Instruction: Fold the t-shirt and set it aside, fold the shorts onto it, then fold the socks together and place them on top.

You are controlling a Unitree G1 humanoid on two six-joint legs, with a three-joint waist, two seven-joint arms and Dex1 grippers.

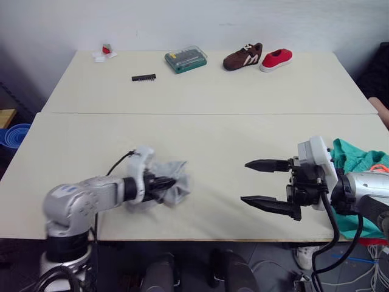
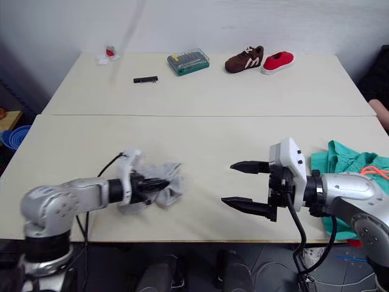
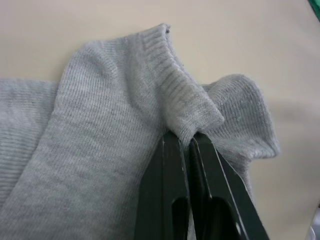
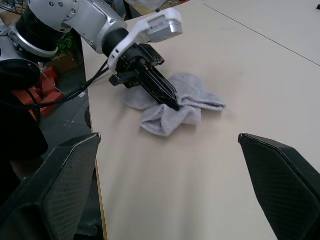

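On the near table's left side, the left gripper (image 1: 171, 182) is pinching the socks (image 1: 173, 185) at a ribbed cuff; being soft, light knit, they are likely sagging unless taken at the cuffs. They are lying crumpled, plain light grey. The right gripper (image 1: 267, 185) is hovering released, the shorts (image 1: 355, 159) bunched behind it.

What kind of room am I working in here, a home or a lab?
Likely a lab or test workspace, not a home: two plain beige tables pushed against a bare white wall, a green plastic screwdriver bit case beside a brown sneaker and small red shoe, and loose cables on the floor.
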